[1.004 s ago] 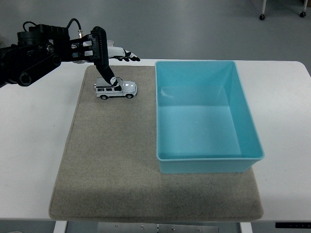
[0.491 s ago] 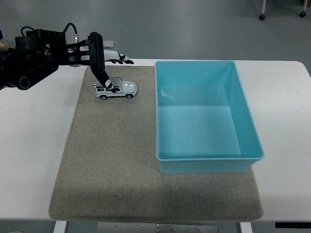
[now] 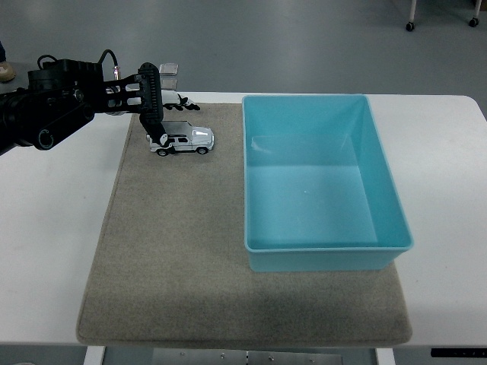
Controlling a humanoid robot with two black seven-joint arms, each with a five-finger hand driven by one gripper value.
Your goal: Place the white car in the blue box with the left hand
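Observation:
The white toy car (image 3: 185, 141) stands on the grey mat (image 3: 175, 243) near its far left corner, nose pointing right toward the blue box (image 3: 319, 251). My left hand (image 3: 170, 122) reaches in from the left and hangs over the car's rear end. Its black thumb (image 3: 156, 122) comes down against the rear of the car, and the other fingertips (image 3: 185, 108) lie just behind the roof. The fingers straddle the car without closing on it, and the car rests flat on the mat. The box is empty.
The mat covers most of the white table (image 3: 53, 228). The box stands on the mat's right half, its left wall (image 3: 246, 175) a short way right of the car. A small grey object (image 3: 169, 70) shows behind the hand at the table's far edge.
My left hand has drawn back leftward and sunk lower, its fingers now closer around the car's rear. The car has stayed in place.

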